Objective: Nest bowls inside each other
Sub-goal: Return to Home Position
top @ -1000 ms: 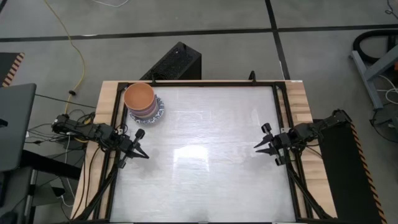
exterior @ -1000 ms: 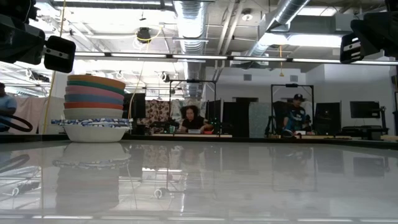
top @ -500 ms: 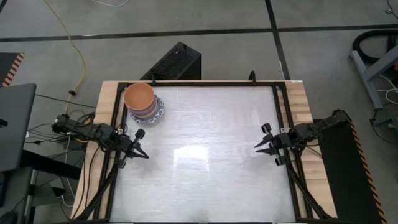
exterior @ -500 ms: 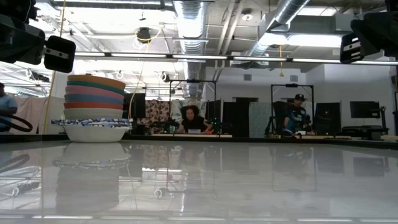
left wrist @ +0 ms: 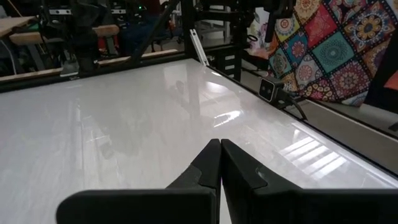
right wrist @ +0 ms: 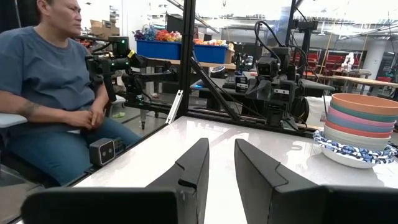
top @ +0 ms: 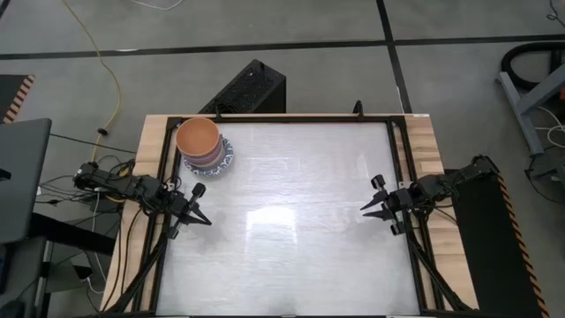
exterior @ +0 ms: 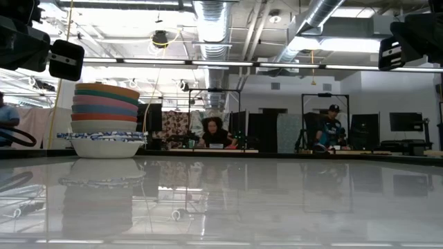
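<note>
The bowls (top: 203,146) stand nested in one stack at the table's far left corner, an orange bowl on top and a white bowl with a blue patterned rim (exterior: 107,144) resting on the table at the bottom; the stack also shows in the right wrist view (right wrist: 359,129). My left gripper (top: 208,222) hovers shut over the table's left side, near of the stack, its fingertips together (left wrist: 220,144). My right gripper (top: 363,209) hovers over the table's right side, open with an empty gap (right wrist: 221,144).
A black frame (top: 282,118) runs around the white table top. A dark box (top: 250,88) stands just beyond the far edge. A seated person (right wrist: 56,81) is beside the table; other people (exterior: 214,131) sit in the room beyond.
</note>
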Controlling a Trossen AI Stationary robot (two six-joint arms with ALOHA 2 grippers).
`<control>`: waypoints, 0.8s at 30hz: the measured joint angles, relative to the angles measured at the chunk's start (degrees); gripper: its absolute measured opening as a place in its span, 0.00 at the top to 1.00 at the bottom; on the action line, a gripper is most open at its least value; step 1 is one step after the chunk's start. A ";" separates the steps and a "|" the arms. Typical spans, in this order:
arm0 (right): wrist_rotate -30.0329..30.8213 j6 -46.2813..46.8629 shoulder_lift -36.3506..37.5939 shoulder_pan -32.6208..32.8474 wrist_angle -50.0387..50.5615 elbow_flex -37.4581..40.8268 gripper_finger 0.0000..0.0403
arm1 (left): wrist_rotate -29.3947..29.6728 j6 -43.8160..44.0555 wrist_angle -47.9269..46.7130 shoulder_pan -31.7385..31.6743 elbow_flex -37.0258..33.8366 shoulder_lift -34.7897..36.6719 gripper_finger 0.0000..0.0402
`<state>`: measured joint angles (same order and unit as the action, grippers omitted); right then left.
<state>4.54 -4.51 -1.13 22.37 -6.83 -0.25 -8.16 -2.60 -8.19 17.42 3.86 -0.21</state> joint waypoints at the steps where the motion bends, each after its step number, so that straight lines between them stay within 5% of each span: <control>1: 0.00 0.02 0.00 -0.01 0.02 0.00 0.76 | 0.00 -0.01 0.00 0.01 0.00 0.00 1.00; 24: 0.00 0.02 0.02 0.00 0.00 0.00 0.76 | 0.00 -0.01 0.00 0.00 0.00 0.00 1.00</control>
<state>4.54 -4.49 -1.11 22.37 -6.83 -0.25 -8.16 -2.61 -8.19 17.42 3.86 -0.21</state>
